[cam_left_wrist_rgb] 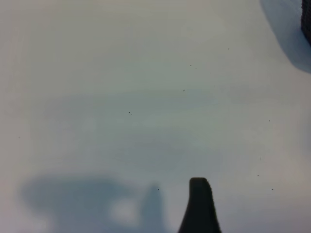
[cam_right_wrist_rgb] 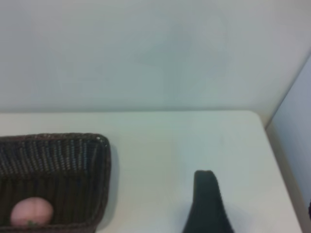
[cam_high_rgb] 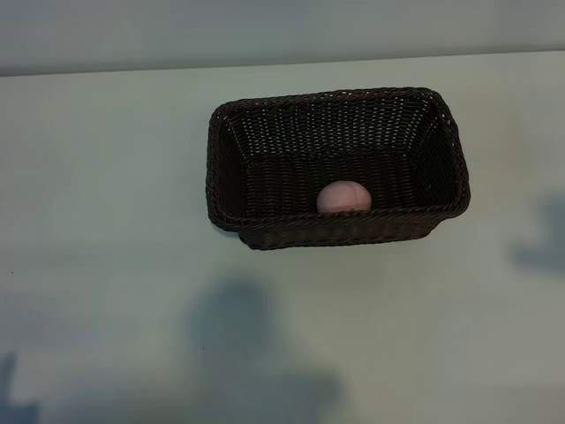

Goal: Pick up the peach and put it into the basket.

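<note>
A dark woven basket (cam_high_rgb: 340,168) sits on a pale counter (cam_high_rgb: 106,221). The pink peach (cam_high_rgb: 344,197) lies inside it, against the near wall. Neither arm appears from outside. The right hand (cam_right_wrist_rgb: 206,204), open and empty, hangs well apart from the basket, the peach off to one side. The left hand (cam_left_wrist_rgb: 199,206), open and empty, faces bare counter.
</note>
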### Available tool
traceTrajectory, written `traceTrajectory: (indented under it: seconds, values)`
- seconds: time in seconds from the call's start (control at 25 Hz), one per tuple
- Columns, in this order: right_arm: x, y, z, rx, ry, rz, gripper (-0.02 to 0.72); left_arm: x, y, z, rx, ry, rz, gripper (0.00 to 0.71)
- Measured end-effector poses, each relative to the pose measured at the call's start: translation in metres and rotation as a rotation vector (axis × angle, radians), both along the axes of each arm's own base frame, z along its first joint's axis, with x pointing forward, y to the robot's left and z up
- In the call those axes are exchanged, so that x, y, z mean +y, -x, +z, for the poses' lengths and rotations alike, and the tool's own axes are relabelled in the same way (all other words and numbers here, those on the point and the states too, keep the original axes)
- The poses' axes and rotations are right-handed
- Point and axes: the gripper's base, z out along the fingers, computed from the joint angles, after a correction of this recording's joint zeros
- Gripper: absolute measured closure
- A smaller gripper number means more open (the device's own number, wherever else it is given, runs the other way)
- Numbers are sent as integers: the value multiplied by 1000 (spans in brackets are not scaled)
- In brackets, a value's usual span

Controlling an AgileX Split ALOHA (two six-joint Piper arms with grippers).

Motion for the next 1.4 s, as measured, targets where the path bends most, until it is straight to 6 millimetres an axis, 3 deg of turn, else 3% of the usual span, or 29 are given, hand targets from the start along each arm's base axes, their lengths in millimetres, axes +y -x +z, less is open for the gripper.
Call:
traceTrajectory:
  seconds: [0.12,0.36,0.72,1.4]
  values:
    - [1,18,-22,-35,30,-4,225,0,0,0,0,0,0,158]
    - [1,29,-65,1,30,63,224,0,0,0,0,0,0,158]
    - [3,57,-111,-18,10,66,226,0,0,0,0,0,0,158]
    - [2,33,-168,202,-13,79,226,0,0,0,0,0,0,158]
